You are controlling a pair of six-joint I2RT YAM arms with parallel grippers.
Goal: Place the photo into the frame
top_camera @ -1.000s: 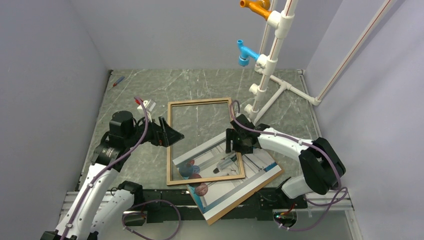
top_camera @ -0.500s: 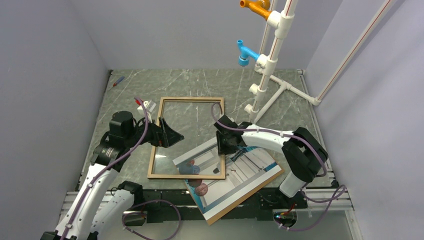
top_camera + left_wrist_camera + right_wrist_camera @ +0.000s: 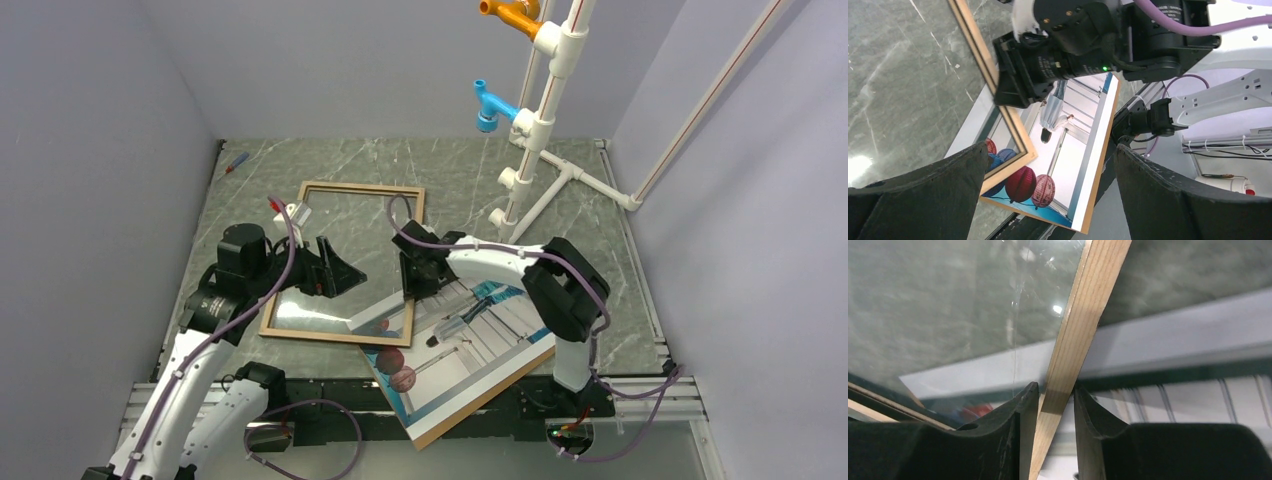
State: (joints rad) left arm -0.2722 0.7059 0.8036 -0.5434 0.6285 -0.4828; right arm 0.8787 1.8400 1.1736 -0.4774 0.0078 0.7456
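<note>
The frame, light wood with a clear sheet in it, lies on the table left of centre. Its near right corner overlaps the photo, which lies face up at the front on a brown backing board. My right gripper is shut on the frame's right rail; the right wrist view shows both fingers clamped on the wood. My left gripper is wide open and empty above the frame's left half. Its wrist view shows the frame rail, the photo and the right gripper.
A white pipe stand with blue and orange fittings rises at the back right. A small red-and-blue pen lies at the back left corner. The photo and board overhang the table's front edge. Walls close in on three sides.
My right gripper has dragged the frame to the left and turned it, so it covers less of the photo. The left arm has barely moved.
</note>
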